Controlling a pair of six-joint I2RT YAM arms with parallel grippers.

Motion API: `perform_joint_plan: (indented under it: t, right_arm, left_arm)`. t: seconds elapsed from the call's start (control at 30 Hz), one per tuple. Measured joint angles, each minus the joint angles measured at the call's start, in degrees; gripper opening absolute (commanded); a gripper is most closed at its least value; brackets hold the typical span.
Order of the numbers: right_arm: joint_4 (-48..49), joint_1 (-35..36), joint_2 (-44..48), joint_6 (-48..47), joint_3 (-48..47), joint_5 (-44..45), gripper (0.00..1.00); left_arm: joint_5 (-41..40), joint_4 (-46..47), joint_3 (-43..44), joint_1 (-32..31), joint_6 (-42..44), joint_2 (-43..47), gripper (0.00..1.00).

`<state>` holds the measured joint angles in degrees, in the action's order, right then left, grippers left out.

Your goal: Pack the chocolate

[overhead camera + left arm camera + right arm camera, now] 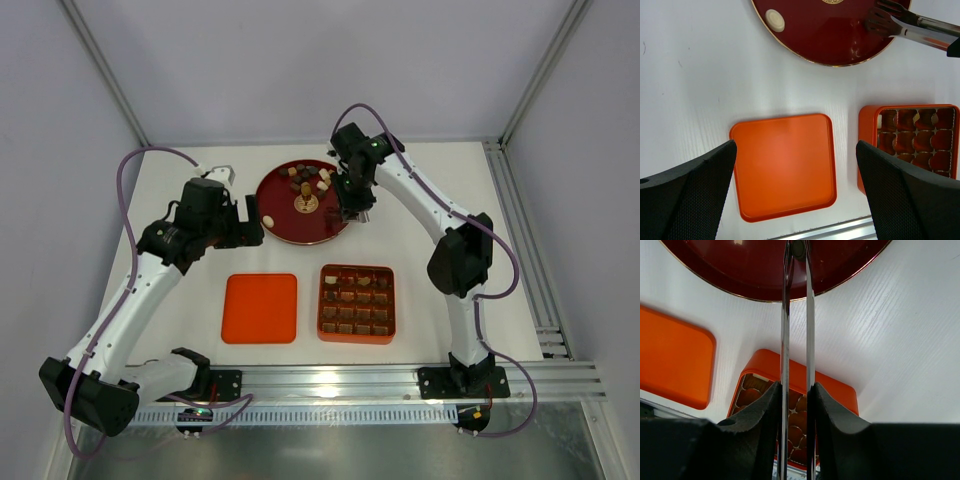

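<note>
- Gripping the tweezers (810,330) tightly between its fingers, the right claw (796,387) hangs over the right side of the plate (290,228).
- The tweezers point lengthwise from this claw down to the plate. Something dark sits at their tips, but I cannot tell if it is a piece.
- The chocolate (305,178) lies mostly in a cluster on the far part of the plate, beyond the tips, so the right arm is nearer.
- The left claw (796,150) is wide open and empty, at the left of the plate.
- One cream-white piece (775,20) lies at the plate's left rim.
- One box (357,268) of sixteen cells and one lid (260,308) lie in front of the plate.
</note>
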<state>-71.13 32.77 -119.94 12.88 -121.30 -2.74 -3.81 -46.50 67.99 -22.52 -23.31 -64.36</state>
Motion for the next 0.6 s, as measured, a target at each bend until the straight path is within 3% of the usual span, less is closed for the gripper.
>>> perform_joint_plan:
  t: [0.6]
  right_arm:
    - [0.44,0.02,0.02,0.79,0.0,-0.24,0.33]
  left_arm:
    - [0.0,0.11,-0.31,0.0,0.0,0.0,1.0]
